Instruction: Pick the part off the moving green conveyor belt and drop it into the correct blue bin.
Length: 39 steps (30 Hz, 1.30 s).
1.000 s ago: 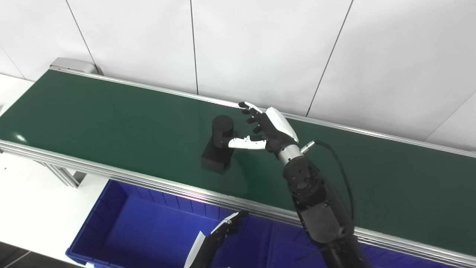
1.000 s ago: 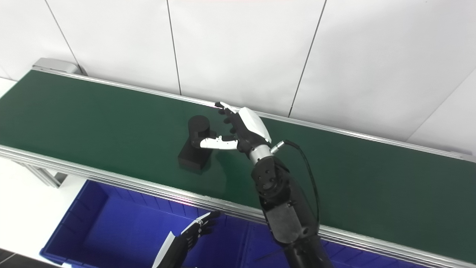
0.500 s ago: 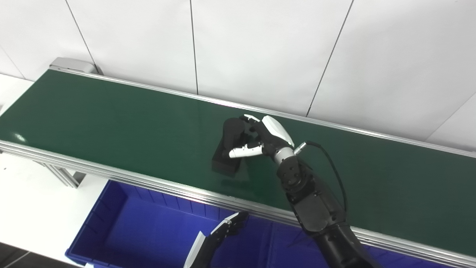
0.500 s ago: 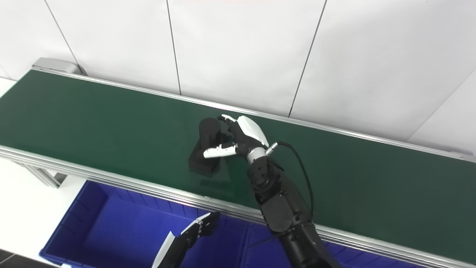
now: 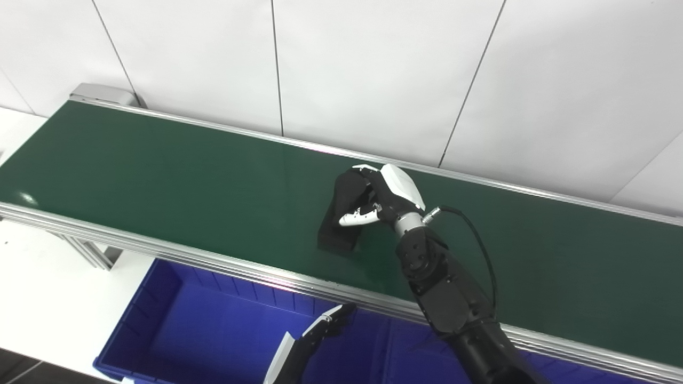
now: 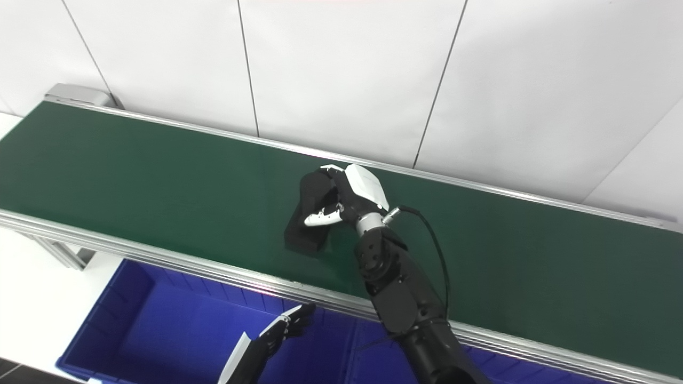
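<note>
Item: black part (image 5: 337,237), on the green conveyor belt (image 5: 160,176), cylinder end wrapped by the right robot hand (image 5: 381,197). Handling: firm the grip, then lift straight up clear of the belt's rail (image 5: 224,264). Nearby: blue bin (image 5: 187,330) below; left robot hand (image 5: 325,326) idle over it, fingers apart, empty.

Bare conveyor belt (image 5: 160,170) all around the part (image 5: 339,234); wall (image 5: 373,69) close behind.
</note>
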{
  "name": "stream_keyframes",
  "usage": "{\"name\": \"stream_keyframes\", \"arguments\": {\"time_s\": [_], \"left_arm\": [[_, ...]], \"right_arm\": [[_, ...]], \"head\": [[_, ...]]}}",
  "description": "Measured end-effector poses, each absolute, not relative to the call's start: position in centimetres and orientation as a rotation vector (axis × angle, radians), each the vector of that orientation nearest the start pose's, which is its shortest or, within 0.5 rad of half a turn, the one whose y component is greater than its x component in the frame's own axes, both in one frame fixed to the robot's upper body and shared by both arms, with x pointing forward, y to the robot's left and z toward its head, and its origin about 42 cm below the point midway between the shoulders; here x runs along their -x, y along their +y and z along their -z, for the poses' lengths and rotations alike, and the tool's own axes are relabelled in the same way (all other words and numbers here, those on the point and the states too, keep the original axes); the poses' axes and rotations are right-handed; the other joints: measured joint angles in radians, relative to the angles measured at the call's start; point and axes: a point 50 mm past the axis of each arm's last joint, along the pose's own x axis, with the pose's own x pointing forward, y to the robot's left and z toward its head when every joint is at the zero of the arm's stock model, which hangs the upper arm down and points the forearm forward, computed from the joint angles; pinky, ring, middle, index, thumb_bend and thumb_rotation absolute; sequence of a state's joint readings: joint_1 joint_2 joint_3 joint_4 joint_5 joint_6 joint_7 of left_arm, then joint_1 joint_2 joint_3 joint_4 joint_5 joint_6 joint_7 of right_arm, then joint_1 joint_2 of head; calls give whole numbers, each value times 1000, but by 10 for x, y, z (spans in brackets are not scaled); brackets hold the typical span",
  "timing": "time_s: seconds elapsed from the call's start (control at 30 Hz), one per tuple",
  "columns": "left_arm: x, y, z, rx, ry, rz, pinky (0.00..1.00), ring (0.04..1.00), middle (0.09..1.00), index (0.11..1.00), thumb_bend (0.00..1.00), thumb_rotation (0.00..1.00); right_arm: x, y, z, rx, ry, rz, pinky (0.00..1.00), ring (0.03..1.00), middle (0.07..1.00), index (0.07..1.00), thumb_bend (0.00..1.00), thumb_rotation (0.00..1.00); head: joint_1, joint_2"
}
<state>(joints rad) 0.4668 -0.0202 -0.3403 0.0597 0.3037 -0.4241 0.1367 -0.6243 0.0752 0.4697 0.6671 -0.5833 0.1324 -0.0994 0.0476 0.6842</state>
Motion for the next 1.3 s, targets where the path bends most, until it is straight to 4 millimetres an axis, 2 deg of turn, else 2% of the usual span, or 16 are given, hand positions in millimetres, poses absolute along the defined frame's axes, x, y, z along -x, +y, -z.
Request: {"name": "stream_keyframes", "arguments": {"time_s": [0.1,0.17,0.23,0.3,0.4,0.53,0.67,0.73,0.83,0.87,0.93,1.1,1.17,1.23,1.3], "left_arm": [[-102,131,-27,-132,36,179,858,865,899,853,818,290],[-101,131,-27,-122,38,176,860,870,908,852,814,281],[-101,131,-27,-111,41,174,856,865,907,849,811,277],[-101,131,-27,-111,40,178,860,852,903,846,802,270],[-101,130,-27,-105,40,181,874,847,895,848,787,259],[-102,130,-29,-104,31,189,858,802,905,848,789,264],[-102,130,-30,-105,30,189,874,895,927,852,777,277],[-103,130,-30,-107,29,189,859,905,945,857,774,281],[-103,130,-33,-106,22,195,881,922,959,862,773,301],[-103,130,-35,-105,15,198,884,924,958,862,771,302],[-104,130,-38,-104,7,199,896,931,954,864,773,313],[-104,131,-41,-109,15,212,891,920,927,864,781,324],[-105,133,-46,-115,14,217,885,913,915,861,788,314],[-107,134,-48,-120,15,220,882,912,908,856,792,298],[-108,136,-48,-125,26,224,891,913,905,853,797,293]], "right_arm": [[-420,-34,-119,848,-86,-375,322,372,467,500,517,0],[-416,-36,-117,841,-110,-333,256,311,476,493,518,0],[-412,-38,-118,829,-131,-294,245,301,477,492,518,0],[-410,-40,-122,813,-152,-269,257,318,479,492,518,0],[-405,-41,-137,778,-209,-234,353,409,446,522,513,0],[-395,-47,-155,694,-257,-194,367,428,441,530,512,0],[-380,-64,-157,642,-262,-164,386,453,448,525,513,0],[-370,-77,-155,631,-258,-136,388,451,450,525,514,0],[-354,-96,-156,612,-263,-89,394,450,453,526,514,0],[-349,-101,-155,606,-262,-77,388,447,455,526,514,0],[-341,-110,-157,593,-264,-57,385,447,462,522,514,0],[-310,-133,-163,568,-280,-42,374,452,471,516,515,0],[-297,-143,-165,563,-279,-38,367,448,468,517,515,0],[-284,-155,-164,558,-268,-22,370,443,465,520,515,0],[-273,-167,-159,552,-235,-19,364,429,460,525,514,0]], "head": [[-6,0],[-11,-2],[-15,0],[-20,2],[-34,6],[-46,15],[-70,41],[-71,41],[-89,69],[-89,69],[-100,97],[-110,135],[-110,135],[-117,153],[-120,158]]}}
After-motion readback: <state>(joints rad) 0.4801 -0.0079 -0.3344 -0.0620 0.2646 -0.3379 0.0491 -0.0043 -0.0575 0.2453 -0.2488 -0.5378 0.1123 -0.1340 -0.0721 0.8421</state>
